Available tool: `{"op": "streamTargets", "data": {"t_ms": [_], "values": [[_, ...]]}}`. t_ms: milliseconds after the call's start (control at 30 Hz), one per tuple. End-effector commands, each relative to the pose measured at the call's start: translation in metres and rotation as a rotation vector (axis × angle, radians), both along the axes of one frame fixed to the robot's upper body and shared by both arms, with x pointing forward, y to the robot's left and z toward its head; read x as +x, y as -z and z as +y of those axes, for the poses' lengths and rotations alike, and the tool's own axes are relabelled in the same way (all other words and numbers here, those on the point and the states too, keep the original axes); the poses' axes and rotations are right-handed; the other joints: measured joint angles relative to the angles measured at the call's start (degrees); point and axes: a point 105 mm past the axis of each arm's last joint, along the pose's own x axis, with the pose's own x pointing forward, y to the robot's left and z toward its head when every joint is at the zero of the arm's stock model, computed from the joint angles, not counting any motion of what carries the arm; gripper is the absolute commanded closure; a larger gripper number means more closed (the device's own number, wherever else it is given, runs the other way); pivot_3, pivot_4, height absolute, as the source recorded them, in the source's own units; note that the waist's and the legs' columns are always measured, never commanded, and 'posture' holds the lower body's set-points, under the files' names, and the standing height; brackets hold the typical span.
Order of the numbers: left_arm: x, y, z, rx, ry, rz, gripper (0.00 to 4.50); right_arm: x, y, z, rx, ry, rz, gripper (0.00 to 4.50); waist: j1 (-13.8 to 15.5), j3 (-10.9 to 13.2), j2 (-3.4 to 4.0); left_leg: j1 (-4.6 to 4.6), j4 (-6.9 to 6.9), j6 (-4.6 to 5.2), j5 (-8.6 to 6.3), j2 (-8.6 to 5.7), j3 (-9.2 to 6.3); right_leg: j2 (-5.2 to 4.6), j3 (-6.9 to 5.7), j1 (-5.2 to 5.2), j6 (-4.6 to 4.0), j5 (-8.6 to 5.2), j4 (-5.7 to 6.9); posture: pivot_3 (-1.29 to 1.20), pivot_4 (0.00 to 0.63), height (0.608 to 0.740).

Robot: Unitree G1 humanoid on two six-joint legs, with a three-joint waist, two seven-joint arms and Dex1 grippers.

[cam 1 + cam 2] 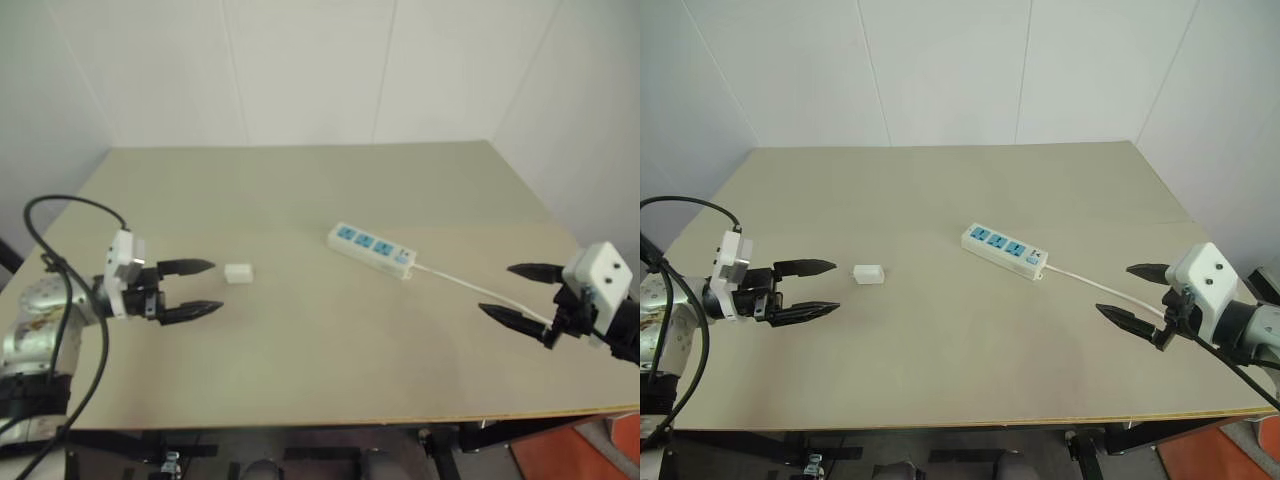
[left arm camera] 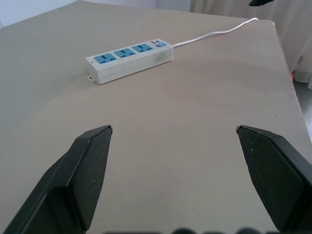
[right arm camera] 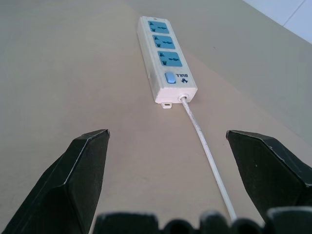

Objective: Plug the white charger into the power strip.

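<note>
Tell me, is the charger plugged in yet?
No. The charger lies loose on the table, apart from the strip, whose three sockets are empty.

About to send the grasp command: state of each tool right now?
Left tool: open, empty, near the white charger.
Right tool: open, empty, above the power strip cord.

Matt table (image 1: 300, 340), smooth plastic power strip (image 1: 371, 248)

White charger (image 1: 238, 272) left of power strip (image 1: 371, 248)
</note>
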Motion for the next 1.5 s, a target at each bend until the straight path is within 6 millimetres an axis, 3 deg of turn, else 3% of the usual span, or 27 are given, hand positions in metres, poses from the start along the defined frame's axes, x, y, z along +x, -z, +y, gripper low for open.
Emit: {"op": "streamTargets", "data": {"t_ms": [33, 167, 333, 567, 733, 933, 1200, 1500], "values": [[0.002, -0.008, 0.001, 0.001, -0.003, -0.039, 0.04, -0.001, -0.010, 0.002, -0.003, -0.015, -0.050, 0.00, 0.0, 0.0, 0.00, 0.00, 0.00, 0.00, 0.00, 0.00, 0.00, 0.00, 0.00, 0.00, 0.00, 0.00, 0.00, 0.00, 0.150, 0.740], [0.007, -0.011, -0.001, -0.015, -0.009, -0.055, 0.04, 0.004, -0.009, 0.001, 0.027, -0.010, -0.058, 0.00, 0.0, 0.0, -0.02, 0.00, 0.00, 0.00, 0.00, 0.00, 0.00, 0.00, 0.00, 0.00, 0.00, 0.00, 0.00, 0.00, 0.150, 0.740], [0.018, -0.014, -0.015, -0.036, 0.020, -0.077, 0.04, 0.023, -0.001, 0.004, 0.094, -0.029, -0.068, 0.00, 0.0, 0.0, -0.04, 0.00, 0.01, 0.00, 0.00, 0.00, 0.00, 0.00, 0.00, 0.01, 0.00, 0.01, 0.00, 0.00, 0.150, 0.740], [0.041, -0.015, -0.050, -0.055, 0.076, -0.126, 0.04, 0.070, 0.015, 0.013, 0.128, -0.074, -0.094, 0.00, -0.1, 0.0, -0.05, -0.02, 0.00, 0.00, 0.00, -0.01, 0.01, 0.02, 0.00, -0.01, -0.01, 0.01, -0.04, 0.00, 0.150, 0.740], [0.044, -0.017, -0.081, -0.096, 0.185, -0.134, 0.04, 0.101, 0.029, 0.026, 0.123, -0.145, -0.067, 0.00, -0.4, 0.0, -0.05, -0.05, 0.00, 0.00, 0.00, -0.02, 0.02, 0.01, 0.01, -0.07, -0.02, 0.02, -0.04, 0.00, 0.150, 0.740], [0.047, -0.008, -0.101, -0.068, 0.227, -0.133, 0.04, 0.125, 0.037, 0.041, 0.132, -0.194, -0.017, 0.00, -0.5, 0.0, -0.05, -0.06, 0.00, -0.01, 0.00, -0.02, 0.03, 0.01, 0.04, -0.12, -0.03, 0.03, -0.01, 0.00, 0.150, 0.740], [0.047, -0.004, -0.106, -0.078, 0.196, -0.134, 0.04, 0.143, 0.058, 0.054, 0.112, -0.157, 0.018, 0.00, -0.6, 0.0, -0.04, -0.06, 0.00, -0.01, 0.01, -0.02, 0.02, -0.01, 0.04, -0.13, -0.04, 0.03, 0.03, 0.00, 0.150, 0.740], [0.038, -0.004, -0.104, -0.084, 0.185, -0.131, 0.04, 0.159, 0.051, 0.060, 0.125, -0.086, -0.012, 0.00, -1.5, 0.0, -0.03, -0.06, 0.00, -0.03, 0.02, -0.02, 0.02, -0.01, 0.06, -0.18, -0.04, 0.03, 0.11, 0.00, 0.150, 0.740]]}}
